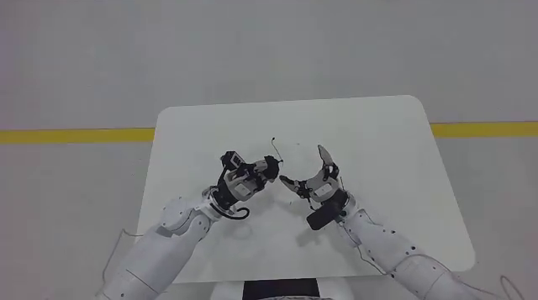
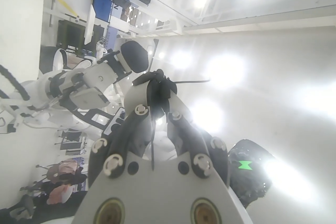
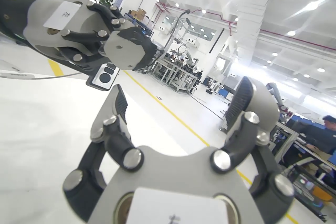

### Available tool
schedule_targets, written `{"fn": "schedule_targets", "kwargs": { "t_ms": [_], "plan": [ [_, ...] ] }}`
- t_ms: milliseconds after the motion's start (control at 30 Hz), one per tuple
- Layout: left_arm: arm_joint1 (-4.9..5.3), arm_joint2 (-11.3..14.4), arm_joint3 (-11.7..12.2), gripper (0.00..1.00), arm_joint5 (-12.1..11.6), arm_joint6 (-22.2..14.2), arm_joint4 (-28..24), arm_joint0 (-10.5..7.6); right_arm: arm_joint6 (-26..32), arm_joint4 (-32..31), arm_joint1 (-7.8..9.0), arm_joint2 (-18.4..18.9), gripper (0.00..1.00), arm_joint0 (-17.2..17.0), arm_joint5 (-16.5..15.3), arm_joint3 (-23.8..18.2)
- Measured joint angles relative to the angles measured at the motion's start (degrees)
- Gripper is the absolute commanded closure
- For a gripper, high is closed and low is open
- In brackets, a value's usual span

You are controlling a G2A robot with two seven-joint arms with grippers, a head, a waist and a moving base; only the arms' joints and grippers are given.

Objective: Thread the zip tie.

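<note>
Left pincer (image 1: 271, 168) is clenched on the black zip tie (image 2: 152, 146) above the middle of the white worktop (image 1: 378, 132), well in from every edge. The tie's thin free end sticks out past the fingertips toward the far edge, and another length runs back between the fingers toward the palm. Right pincer (image 1: 304, 171) hangs just beside it, facing it, released, its ribbed fingers (image 3: 121, 101) spread wide apart.

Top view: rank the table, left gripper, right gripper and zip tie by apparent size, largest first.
1. table
2. left gripper and right gripper: about alike; the open right one just spreads wider
3. zip tie, a thin strand in the left gripper
</note>
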Motion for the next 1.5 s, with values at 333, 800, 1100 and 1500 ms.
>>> {"fn": "schedule_targets", "kwargs": {
  "t_ms": [333, 800, 1100, 1500],
  "plan": [
    [-0.27, 0.2, 1.2, 1.00, 2.9, -3.3, -4.4, -0.23, -3.4, 0.0, 0.02, -1.7, 0.00, 3.0, -0.1, 2.0],
    [-0.30, 0.2, 1.4, 1.00, 2.6, -3.5, -4.0, -0.30, -1.8, 0.0, -1.50, -5.0, 0.68, 5.1, -0.1, 3.2],
    [-0.30, 0.2, 1.4, 1.00, 2.6, -3.5, -4.0, -0.30, -1.6, 0.0, -2.40, -5.6, 0.74, 5.8, -0.1, 4.7],
    [-0.30, 0.2, 1.4, 1.00, 2.6, -3.5, -4.0, -0.30, -3.6, 0.0, -2.75, -5.8, 0.78, 5.8, -0.1, 5.3]
  ]
}}
